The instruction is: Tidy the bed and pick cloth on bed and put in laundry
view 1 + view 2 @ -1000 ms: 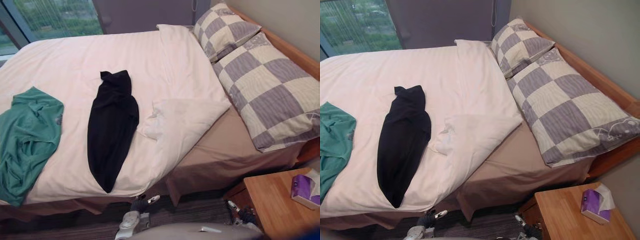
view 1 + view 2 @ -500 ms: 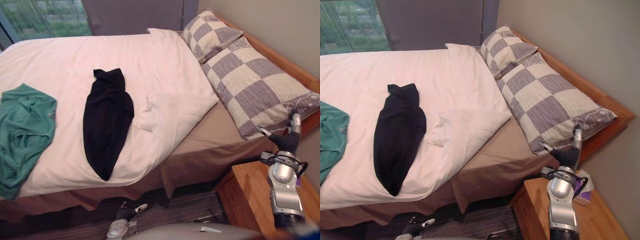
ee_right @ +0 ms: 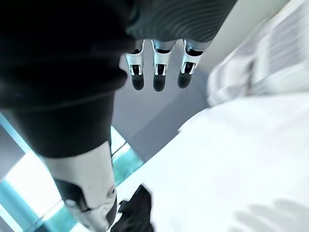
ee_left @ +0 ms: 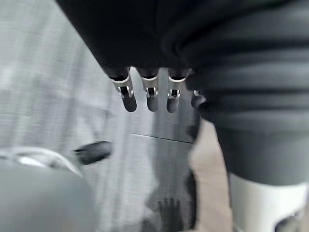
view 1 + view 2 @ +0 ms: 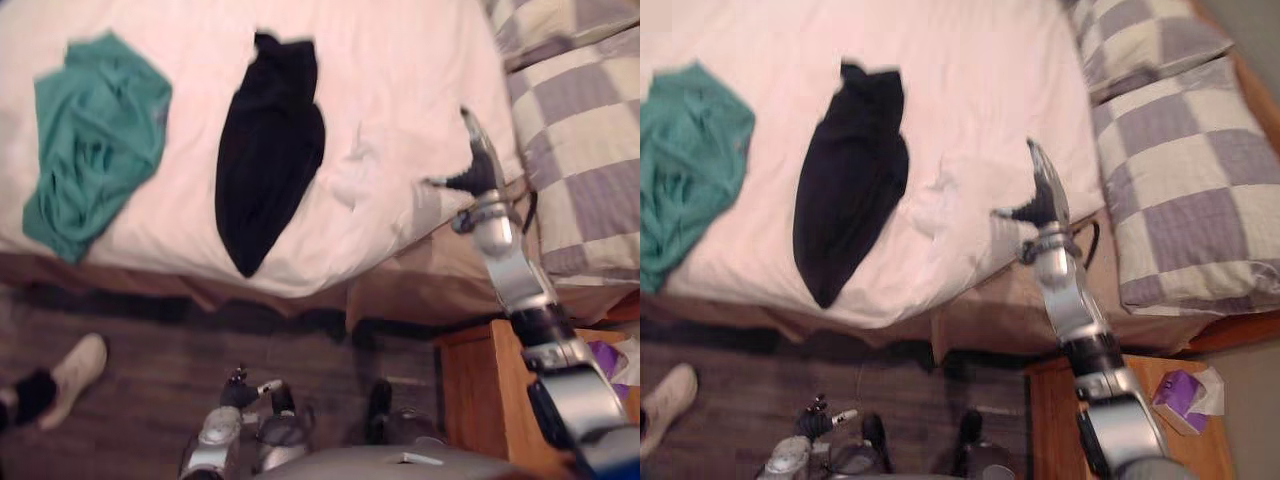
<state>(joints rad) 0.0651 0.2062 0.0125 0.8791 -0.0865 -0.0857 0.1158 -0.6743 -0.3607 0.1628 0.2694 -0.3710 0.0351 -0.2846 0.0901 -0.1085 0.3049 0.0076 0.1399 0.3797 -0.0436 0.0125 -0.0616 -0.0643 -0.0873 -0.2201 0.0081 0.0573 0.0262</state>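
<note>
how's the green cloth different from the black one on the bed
The green cloth is crumpled into a broad heap; the black cloth lies long and narrow, tapering toward the robot. The green cloth sits far to the robot's left; the black cloth lies nearer the middle. Both rest on the white duvet.

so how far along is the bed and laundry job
Nothing looks done yet. The green cloth and the black cloth lie on the white duvet, whose corner is folded back. In hand: the right hand is raised open near that corner, holding nothing; the left hand hangs open by the floor. Left: both cloths, the duvet.
</note>
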